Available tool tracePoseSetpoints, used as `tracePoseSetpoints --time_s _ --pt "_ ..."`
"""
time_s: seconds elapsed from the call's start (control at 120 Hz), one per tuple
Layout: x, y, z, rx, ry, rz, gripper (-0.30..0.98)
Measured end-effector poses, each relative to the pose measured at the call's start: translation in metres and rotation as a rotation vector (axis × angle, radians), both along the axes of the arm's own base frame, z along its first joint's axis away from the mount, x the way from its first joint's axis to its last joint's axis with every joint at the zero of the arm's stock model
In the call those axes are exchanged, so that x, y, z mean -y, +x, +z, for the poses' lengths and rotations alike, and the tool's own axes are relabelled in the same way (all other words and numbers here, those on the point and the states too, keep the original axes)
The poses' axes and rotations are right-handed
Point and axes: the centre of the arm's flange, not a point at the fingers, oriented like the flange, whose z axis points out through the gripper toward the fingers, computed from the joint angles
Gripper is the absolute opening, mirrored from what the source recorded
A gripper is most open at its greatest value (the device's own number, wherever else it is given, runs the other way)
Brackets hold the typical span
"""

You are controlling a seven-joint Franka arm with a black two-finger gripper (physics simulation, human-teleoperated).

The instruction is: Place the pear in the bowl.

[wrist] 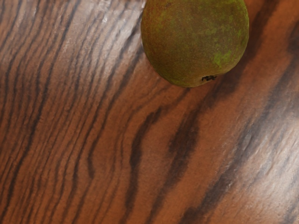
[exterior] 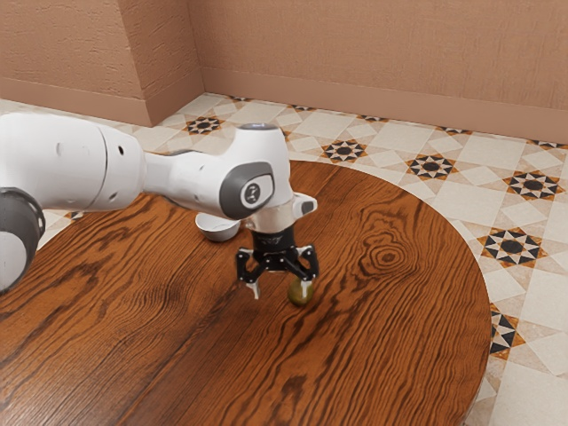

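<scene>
Pear (exterior: 295,297) sits on the table (exterior: 390,328), at the fingertip nearer the exterior view's right; that finger (exterior: 307,288) crosses in front of it from where I look. I have the gripper (exterior: 280,291) pointing down, low over the wood, its two fingers standing wide apart with nothing clasped between them. Whether that nearer one touches the fruit, I can't tell.

My wrist view gives me part of the pear close up: olive-brown skin, a bright green patch, and a small dark, ragged spot at one end. Around it runs the table's dark, wavy grain.

The bowl (exterior: 219,233), pale and upright, is on the same table, well apart from the pear, toward the exterior view's left and farther back, just beyond the arm (exterior: 89,160). Behind the round tabletop I see star-patterned floor tiles (exterior: 444,195) and pinkish-brown walls (exterior: 355,53).
</scene>
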Motion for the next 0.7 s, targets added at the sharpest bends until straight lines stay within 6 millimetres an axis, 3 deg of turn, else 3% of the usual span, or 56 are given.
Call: tracePoseSetpoints --time_s 0.158,0.242,0.4,0.7 --pt "-0.012 0.030 -0.014 0.035 0.047 0.118 0.69" --pt "-0.012 0.034 -0.028 0.036 0.060 0.155 0.69" --pt "-0.012 0.044 -0.030 0.064 0.065 0.204 0.69" --pt "-0.008 0.049 -0.057 0.067 0.092 0.236 0.69"
